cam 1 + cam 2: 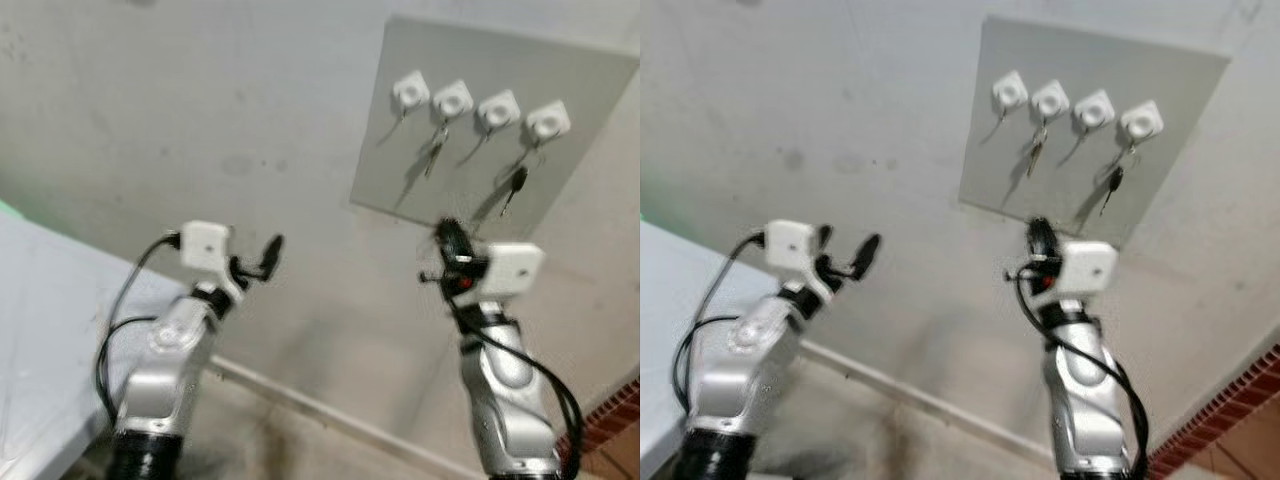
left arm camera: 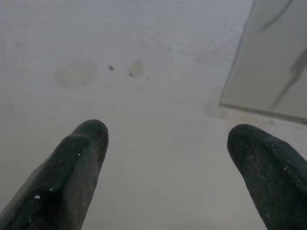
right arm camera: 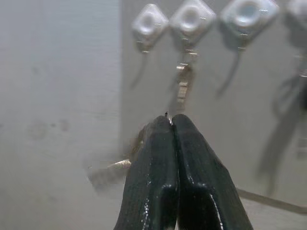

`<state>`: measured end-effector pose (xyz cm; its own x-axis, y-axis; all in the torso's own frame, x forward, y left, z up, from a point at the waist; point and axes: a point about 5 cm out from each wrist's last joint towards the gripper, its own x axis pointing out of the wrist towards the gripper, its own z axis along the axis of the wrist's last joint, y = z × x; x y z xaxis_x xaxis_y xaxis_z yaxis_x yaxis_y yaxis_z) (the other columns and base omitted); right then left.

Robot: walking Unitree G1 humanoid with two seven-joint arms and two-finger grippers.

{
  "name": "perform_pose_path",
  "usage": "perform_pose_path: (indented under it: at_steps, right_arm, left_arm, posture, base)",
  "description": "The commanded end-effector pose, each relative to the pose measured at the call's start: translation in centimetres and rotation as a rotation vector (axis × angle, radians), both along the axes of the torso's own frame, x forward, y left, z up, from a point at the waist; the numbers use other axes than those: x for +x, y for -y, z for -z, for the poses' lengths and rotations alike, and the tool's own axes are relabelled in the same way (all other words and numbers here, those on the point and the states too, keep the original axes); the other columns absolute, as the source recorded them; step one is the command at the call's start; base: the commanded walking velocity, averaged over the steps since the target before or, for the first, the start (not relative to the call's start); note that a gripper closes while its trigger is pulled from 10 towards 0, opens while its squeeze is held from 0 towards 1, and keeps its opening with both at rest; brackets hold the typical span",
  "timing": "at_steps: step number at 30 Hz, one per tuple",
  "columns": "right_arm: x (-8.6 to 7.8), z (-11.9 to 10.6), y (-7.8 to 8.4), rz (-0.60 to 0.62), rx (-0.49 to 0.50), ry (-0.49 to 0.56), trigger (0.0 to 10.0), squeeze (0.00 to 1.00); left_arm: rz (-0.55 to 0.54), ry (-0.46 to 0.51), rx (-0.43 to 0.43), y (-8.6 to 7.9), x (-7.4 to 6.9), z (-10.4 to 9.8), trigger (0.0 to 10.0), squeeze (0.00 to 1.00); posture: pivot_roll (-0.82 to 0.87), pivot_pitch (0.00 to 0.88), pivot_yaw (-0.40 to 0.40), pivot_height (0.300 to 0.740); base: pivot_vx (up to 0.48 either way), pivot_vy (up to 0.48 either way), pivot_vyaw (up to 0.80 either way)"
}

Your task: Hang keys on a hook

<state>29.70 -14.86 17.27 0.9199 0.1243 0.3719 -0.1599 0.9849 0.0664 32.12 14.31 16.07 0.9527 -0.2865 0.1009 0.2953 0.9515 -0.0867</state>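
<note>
Nearest the camera, the two silver arms rise from below, one at each side. At the far left lies the pale grey-blue desk (image 1: 40, 330), its surface bare where it shows. The left pincer (image 1: 262, 258) is lifted toward the wall with its two long black fingers (image 2: 76, 167) spread apart and nothing between them; its wrist view looks at plain stained plaster.

The right pincer (image 1: 1038, 240) is raised just below the board. Its black fingers (image 3: 158, 172) are pressed tightly together, and a small silver metal key tip (image 3: 120, 165) pokes out sideways beside them, so it is clenched on a key, most of which is hidden.

Farther back, on the pale grey plaster wall (image 1: 200, 120), hangs a flat grey rectangular board (image 1: 580, 90) carrying four white square plastic hooks (image 1: 411, 90) in a row. A silver key (image 1: 437, 148) dangles from the second hook, and a black-headed key (image 1: 515, 186) from the fourth. The first and third hooks carry no key.
</note>
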Motion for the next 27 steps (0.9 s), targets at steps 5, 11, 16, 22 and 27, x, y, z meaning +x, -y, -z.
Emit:
perform_pose_path:
  at_steps: [5, 11, 16, 22, 27]
  right_arm:
    - [-0.1, -0.3, 1.0, 0.031, 0.001, 0.012, 10.0, 0.0]
    - [-0.1, -0.3, 0.9, 0.032, 0.003, 0.013, 10.0, 0.0]
    - [-0.1, -0.3, 0.9, 0.031, 0.003, 0.013, 10.0, 0.0]
    - [0.0, -0.3, 0.8, 0.019, 0.004, 0.013, 10.0, 0.0]
    - [0.3, -0.6, 0.3, -0.011, -0.004, 0.019, 10.0, 0.0]
  left_arm:
    - [0.043, 0.007, 0.0, 1.3, 0.1, -0.3, 10.0, 0.0]
    - [0.046, 0.008, -0.002, 1.3, 0.1, -0.3, 10.0, 0.0]
    - [0.049, 0.01, -0.011, 1.5, 0.0, -0.4, 10.0, 0.0]
    - [0.086, 0.029, -0.014, 2.1, -0.1, -1.0, 10.0, 0.0]
    - [0.15, 0.063, -0.008, 3.3, -0.2, -2.0, 10.0, 0.0]
  posture:
    - [0.03, 0.0, -0.043, 0.74]
    - [0.03, 0.0, -0.043, 0.74]
    - [0.03, 0.0, -0.042, 0.74]
    - [0.04, 0.0, -0.044, 0.74]
    - [0.04, 0.0, -0.047, 0.74]
  base:
    - [0.299, 0.0, 0.0]
    - [0.298, 0.0, 0.0]
    - [0.059, 0.0, 0.0]
    - [0.0, 0.0, 0.0]
    - [0.0, 0.0, 0.0]
